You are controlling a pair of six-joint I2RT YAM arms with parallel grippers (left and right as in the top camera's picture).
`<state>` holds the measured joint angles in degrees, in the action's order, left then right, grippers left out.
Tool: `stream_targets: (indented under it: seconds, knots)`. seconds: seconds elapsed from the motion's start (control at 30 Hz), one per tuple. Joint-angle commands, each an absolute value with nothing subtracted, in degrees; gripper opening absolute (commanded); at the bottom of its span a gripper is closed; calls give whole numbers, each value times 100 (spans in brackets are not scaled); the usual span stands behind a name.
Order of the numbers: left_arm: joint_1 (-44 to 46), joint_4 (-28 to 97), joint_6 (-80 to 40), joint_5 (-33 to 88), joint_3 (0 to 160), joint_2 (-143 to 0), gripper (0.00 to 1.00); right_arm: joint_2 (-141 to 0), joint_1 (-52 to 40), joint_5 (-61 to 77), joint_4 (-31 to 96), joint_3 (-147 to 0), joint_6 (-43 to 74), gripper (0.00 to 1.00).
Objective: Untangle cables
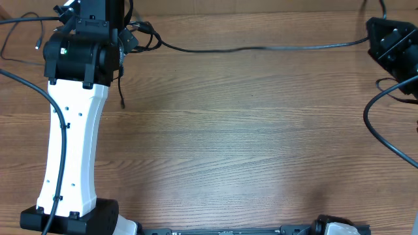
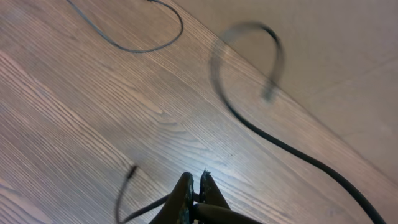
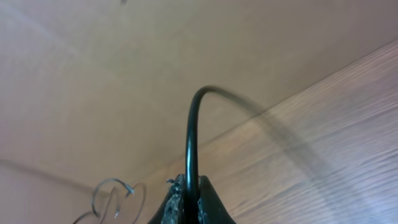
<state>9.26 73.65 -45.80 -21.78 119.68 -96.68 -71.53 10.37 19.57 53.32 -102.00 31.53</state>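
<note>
Seen from overhead, the robot's left arm (image 1: pixel 68 143) reaches from its base at 7 o'clock up the wooden worktop (image 1: pixel 248 143) to 11 o'clock. Its white forearm is nearly straight and its black wrist is bent over the far edge. The right arm (image 1: pixel 392 46) shows only as a black wrist tucked into the 2 o'clock corner and part of its base at the bottom edge. One of the cables, a long cable (image 1: pixel 261 47), runs between them in a shallow line across the top of the worktop from 11 to 1 o'clock. A loose strand (image 1: pixel 19 23) curls at the 10 o'clock corner, its small plug tip lying on the wood. In the left wrist view, the left gripper (image 2: pixel 196 179) sits at 6 o'clock with its fingers pressed together, clenched on a thin cord (image 2: pixel 121 199). The cord loops out toward 7 o'clock and ends in a small tip just above the wood. A thicker, blurred cable (image 2: pixel 280 146) hooks over at 1 o'clock and sweeps down to 4 o'clock; whether it is the long line cannot be told. In the right wrist view, the right gripper (image 3: pixel 188 182) is at 6 o'clock, tilted up toward a plain tan surface (image 3: pixel 124 74) beyond the worktop's edge. It is clamped on the long cable, which rises straight from between the fingers and arches over toward 2 o'clock. A thin wire loop (image 3: pixel 112 190) shows at 7 o'clock.
</note>
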Motion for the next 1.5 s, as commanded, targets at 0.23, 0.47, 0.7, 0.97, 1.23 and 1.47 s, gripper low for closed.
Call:
stream_targets:
  seconds: [0.23,0.47,0.7,0.97,1.23,1.47]
  knots:
    - [436,7612,-4239,-3485,12016,-9948,4,-7181,1966,792,5374,-10322,3273,4]
    - [449,7620,-4237,-2952,12016,-9988,4,-7461,2213,89,5782,-10320,3317,4]
    - [451,7535,-4213,-1485,12016,-9988,4,-7918,2178,1702,6239,-10320,3247,76]
    - [454,7408,-4021,-132,12016,-9988,4,-8344,1951,5011,6311,-10315,1925,100]
    - [495,7137,-4023,1015,12016,-9988,4,-8698,187,5072,6272,-10313,-351,100]
    - [829,7133,-4023,1380,12016,-9988,4,-9063,-1271,3776,5607,-10313,-360,100]
